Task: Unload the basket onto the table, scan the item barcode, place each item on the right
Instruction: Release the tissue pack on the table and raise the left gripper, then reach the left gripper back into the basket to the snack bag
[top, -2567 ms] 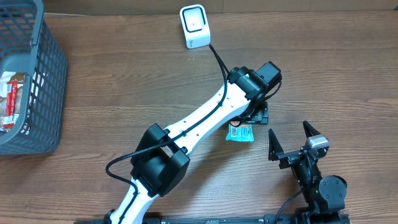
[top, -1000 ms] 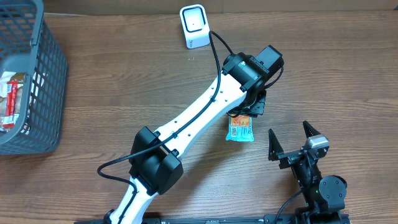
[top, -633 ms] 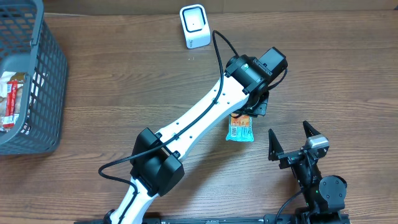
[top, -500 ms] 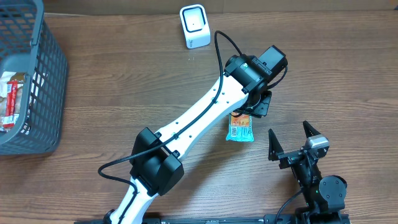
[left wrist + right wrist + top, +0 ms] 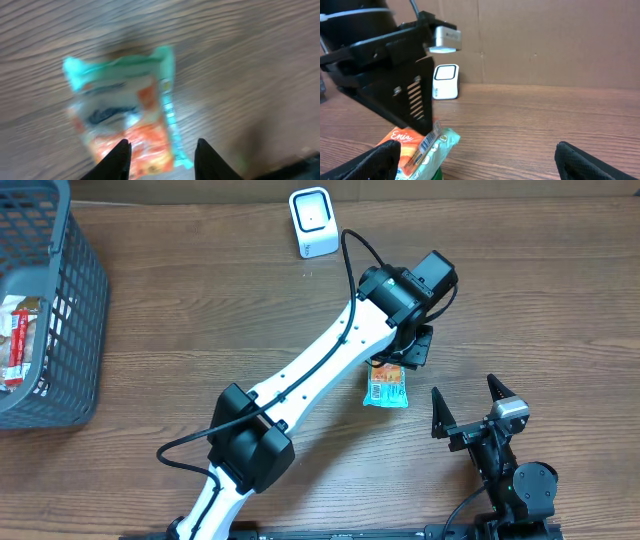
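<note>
Brown wood-grain table (image 5: 560,290) beneath everything. Across it, from the lower left up toward the middle right, a long white left arm (image 5: 320,370) with black joints, bent downward at the wrist. At the far left edge, a grey plastic mesh basket (image 5: 85,310) with red-and-white packets (image 5: 15,345) inside. At the lower right, a short black right arm (image 5: 515,480), folded low near the table's front edge.

Right hand (image 5: 462,385) spread to full width, holding nothing, fingers aimed toward the far side of the table.

Left hand (image 5: 161,157) pointed down at the table, its two black fingers (image 5: 117,160) set a narrow gap apart and not clamped on anything. One finger over the orange end of the packet, the other past the teal edge, over bare wood. Cannot tell whether either finger touches the wrapper.

Small white box-shaped barcode scanner (image 5: 313,222) upright near the far edge, window facing the near side.

Teal-and-orange snack packet (image 5: 386,388) flat on the table, right under the left hand, just left of the right hand, well apart from the scanner. Blurred in the left wrist view. On its upper face, seen from the right wrist, a white barcode label (image 5: 427,142) beside the left hand's finger.
</note>
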Tool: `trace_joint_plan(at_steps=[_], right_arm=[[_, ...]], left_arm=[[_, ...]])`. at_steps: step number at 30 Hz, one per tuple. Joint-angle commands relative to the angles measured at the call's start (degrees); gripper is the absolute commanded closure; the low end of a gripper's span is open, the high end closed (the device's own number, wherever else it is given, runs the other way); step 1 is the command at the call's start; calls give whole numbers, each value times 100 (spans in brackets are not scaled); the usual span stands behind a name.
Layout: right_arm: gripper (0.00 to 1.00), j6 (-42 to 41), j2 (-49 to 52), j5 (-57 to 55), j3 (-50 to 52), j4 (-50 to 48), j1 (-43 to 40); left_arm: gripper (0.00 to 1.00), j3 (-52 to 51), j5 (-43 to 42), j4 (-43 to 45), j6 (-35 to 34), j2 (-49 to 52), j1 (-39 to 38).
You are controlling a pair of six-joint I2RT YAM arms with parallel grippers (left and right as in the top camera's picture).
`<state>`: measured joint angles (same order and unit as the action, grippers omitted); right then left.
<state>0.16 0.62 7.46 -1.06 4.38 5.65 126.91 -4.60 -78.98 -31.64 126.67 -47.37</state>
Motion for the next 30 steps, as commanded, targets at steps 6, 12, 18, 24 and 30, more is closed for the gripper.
trace_joint_plan(at_steps=[6, 12, 18, 24, 30], right_arm=[[0, -17, -46, -28, 61, -20, -22], [0, -17, -46, -28, 61, -20, -22], [0, -17, -46, -28, 61, -22, -22], [0, -17, -46, -28, 61, -20, -22], [0, -17, -46, -28, 61, -22, -22]], left_arm=[[64, 601, 1375, -498, 17, -669, 400], [48, 1464, 2962, -752, 278, -1521, 1427], [8, 1759, 3770, -354, 1268, -2297, 3064], [0, 1757, 3757, -350, 2020, -2413, 4944], [0, 1727, 3195, -372, 2461, -2151, 6500]])
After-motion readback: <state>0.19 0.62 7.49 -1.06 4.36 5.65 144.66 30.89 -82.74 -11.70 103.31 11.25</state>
